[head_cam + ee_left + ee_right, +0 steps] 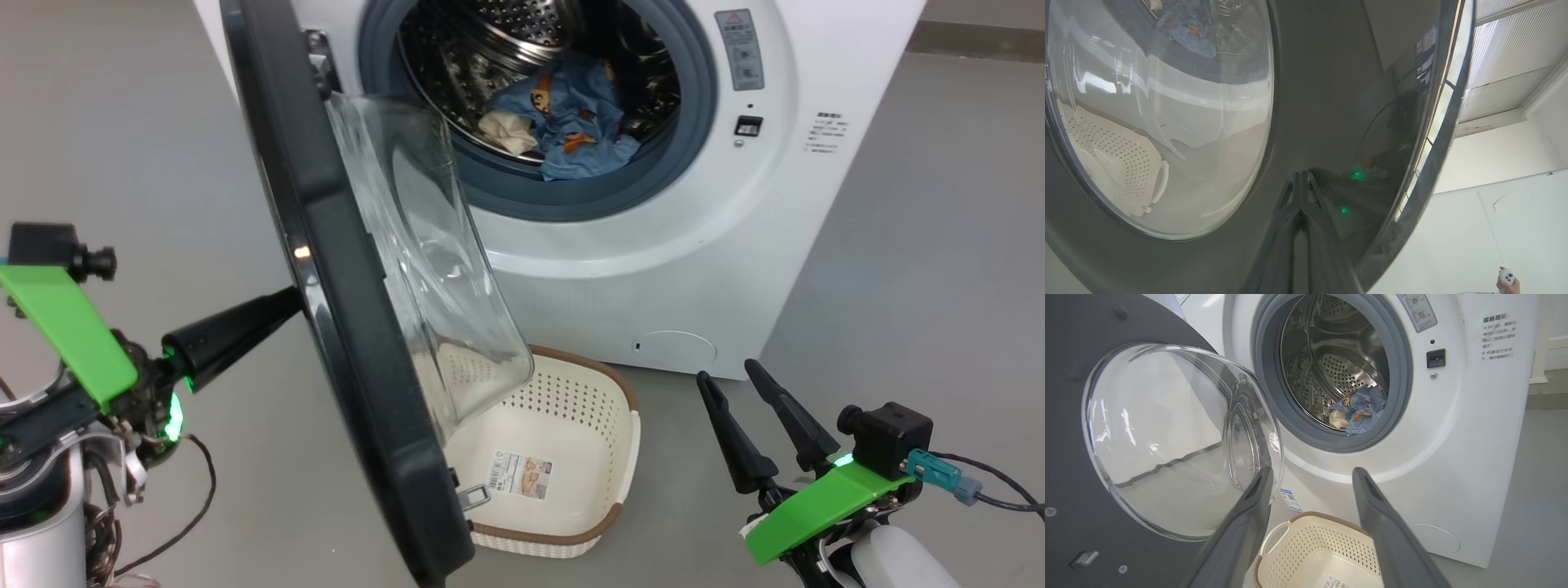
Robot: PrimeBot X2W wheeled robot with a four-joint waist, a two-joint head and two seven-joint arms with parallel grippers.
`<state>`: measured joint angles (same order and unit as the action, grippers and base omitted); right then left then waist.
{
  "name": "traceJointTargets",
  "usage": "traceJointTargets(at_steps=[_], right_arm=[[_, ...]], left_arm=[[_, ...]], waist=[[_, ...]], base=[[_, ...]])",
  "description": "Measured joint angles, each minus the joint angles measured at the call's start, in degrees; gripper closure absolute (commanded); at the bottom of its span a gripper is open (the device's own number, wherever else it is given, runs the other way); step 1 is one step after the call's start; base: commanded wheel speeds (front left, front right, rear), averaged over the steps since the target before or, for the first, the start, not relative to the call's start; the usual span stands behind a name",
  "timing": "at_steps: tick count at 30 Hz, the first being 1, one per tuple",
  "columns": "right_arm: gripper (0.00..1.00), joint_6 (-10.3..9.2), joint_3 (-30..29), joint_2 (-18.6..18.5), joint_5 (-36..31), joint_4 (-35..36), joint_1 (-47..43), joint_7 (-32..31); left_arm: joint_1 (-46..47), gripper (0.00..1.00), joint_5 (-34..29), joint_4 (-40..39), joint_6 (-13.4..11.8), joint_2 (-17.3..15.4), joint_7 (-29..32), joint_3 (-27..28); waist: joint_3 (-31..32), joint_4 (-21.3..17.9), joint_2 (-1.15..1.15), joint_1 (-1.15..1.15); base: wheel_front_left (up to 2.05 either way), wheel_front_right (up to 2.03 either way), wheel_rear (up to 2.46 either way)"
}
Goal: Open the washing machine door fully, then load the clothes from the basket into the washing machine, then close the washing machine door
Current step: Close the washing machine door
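Note:
The white washing machine (735, 245) stands with its black-rimmed door (343, 327) swung partway out, glass bowl facing the drum. Light blue printed clothes (571, 122) lie inside the steel drum, also visible in the right wrist view (1359, 410). On the floor below the opening sits the cream basket (624, 392), holding nothing but its label. My left gripper (286, 300) is shut, its tip against the door's glossy outer face (1331, 102). Lower right, my right gripper (727, 371) stands open and empty, pointing at the machine (1474, 437) above the basket (1310, 547).
Grey floor surrounds the machine on both sides. The door's lower edge hangs over the basket's left part. A person's hand holding a small white device (1506, 279) shows at the bottom right of the left wrist view, by a white wall.

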<state>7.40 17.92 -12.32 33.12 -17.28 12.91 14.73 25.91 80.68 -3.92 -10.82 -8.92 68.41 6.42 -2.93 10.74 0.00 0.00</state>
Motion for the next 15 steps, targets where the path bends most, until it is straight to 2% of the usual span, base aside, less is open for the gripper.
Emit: traceJointTargets(at_steps=[15], right_arm=[[0.00,0.00,-0.5,0.1,0.0,0.0,0.0,0.0]], left_arm=[[2.2,1.00,-1.0,0.9,1.1,1.9,-2.9,-0.7]], waist=[[-0.6,-7.1,0.00,0.00]], base=[[0.00,0.00,0.00]])
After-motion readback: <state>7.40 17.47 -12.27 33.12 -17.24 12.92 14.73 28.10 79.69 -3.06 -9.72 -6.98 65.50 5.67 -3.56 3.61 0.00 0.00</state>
